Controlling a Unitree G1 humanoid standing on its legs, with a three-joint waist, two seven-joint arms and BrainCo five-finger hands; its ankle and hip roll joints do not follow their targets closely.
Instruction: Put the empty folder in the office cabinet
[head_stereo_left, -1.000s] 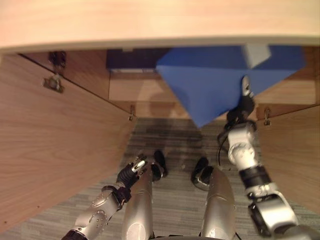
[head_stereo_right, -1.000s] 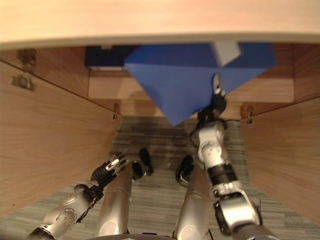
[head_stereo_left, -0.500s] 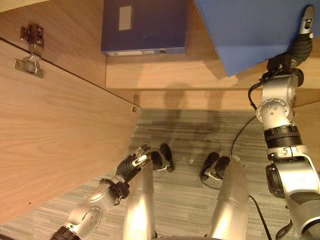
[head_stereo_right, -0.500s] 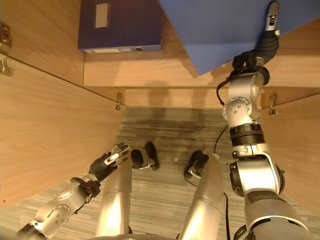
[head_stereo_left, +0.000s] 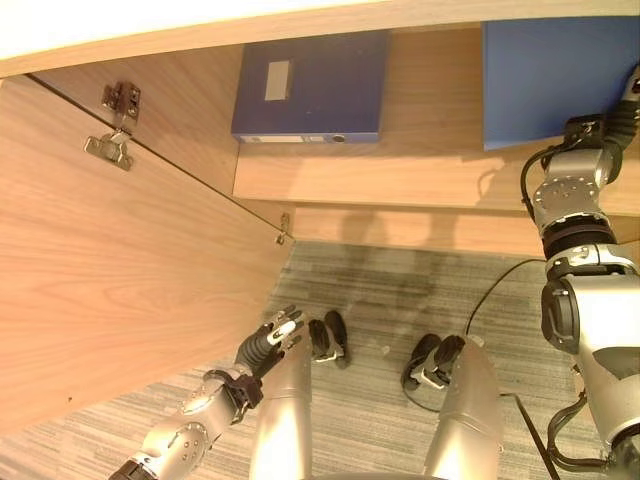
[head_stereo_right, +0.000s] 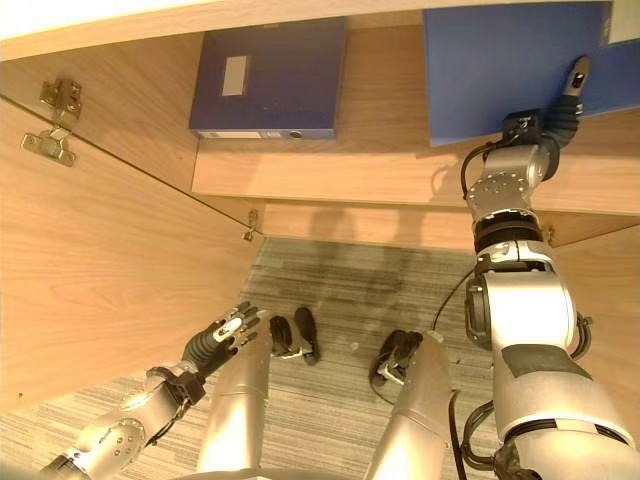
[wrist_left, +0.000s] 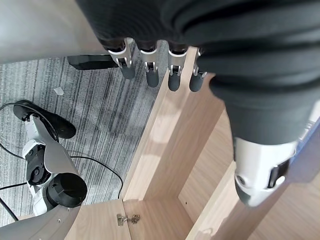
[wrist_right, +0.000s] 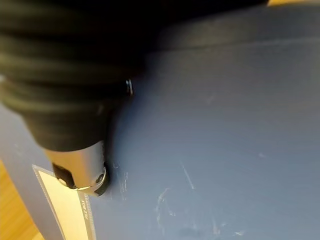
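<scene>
A blue folder (head_stereo_right: 505, 70) lies square on the cabinet shelf (head_stereo_right: 360, 170) at the right, its pale label (wrist_right: 65, 210) near one edge. My right hand (head_stereo_right: 556, 108) reaches up from the right and is shut on the folder's near edge, with one digit (wrist_right: 80, 170) laid on its face. A darker blue folder (head_stereo_left: 308, 85) with a white label lies flat on the same shelf to the left. My left hand (head_stereo_left: 268, 340) hangs low over the floor beside the open left door, its fingers (wrist_left: 150, 70) straight and holding nothing.
The open left cabinet door (head_stereo_left: 110, 280) with its metal hinges (head_stereo_left: 112, 148) stands close at my left. A second open door (head_stereo_right: 610, 270) stands at the right. The cabinet top (head_stereo_left: 200, 30) overhangs the shelf. Grey striped carpet (head_stereo_left: 400, 290) lies below.
The view has shifted. The blue folder has turned from skewed to square with the shelf and sits deeper inside, my right hand going with it. The left hand stays low.
</scene>
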